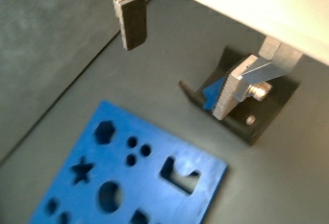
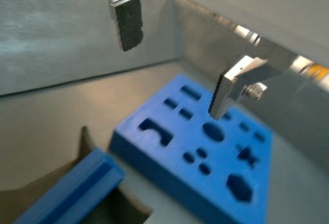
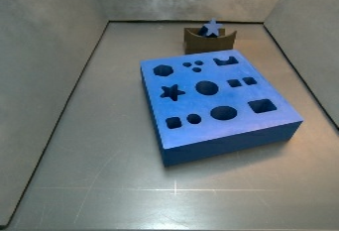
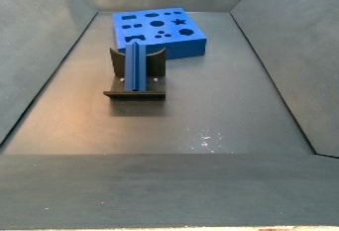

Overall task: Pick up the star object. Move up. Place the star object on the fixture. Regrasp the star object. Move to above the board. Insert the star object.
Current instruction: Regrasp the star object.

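Observation:
The star object [image 3: 211,28] is a ridged blue bar resting in the notch of the dark fixture [image 3: 203,44], standing apart from the board [image 3: 212,96]. In a side view the star object [image 4: 138,61] lies lengthwise on the fixture [image 4: 135,92], in front of the board [image 4: 159,29]. My gripper [image 1: 182,59] hangs open above the floor with nothing between its fingers [image 1: 130,21]. Both wrist views show it well above the star object [image 1: 209,96] [image 2: 71,199], the fixture [image 1: 267,112] and the board [image 1: 129,165] [image 2: 206,141]. Neither side view shows more of the gripper than its fingertips.
Grey sloping walls [image 3: 59,37] enclose the dark floor [image 4: 199,126] on all sides. The board has several cut-out holes, among them a star-shaped hole [image 3: 171,91].

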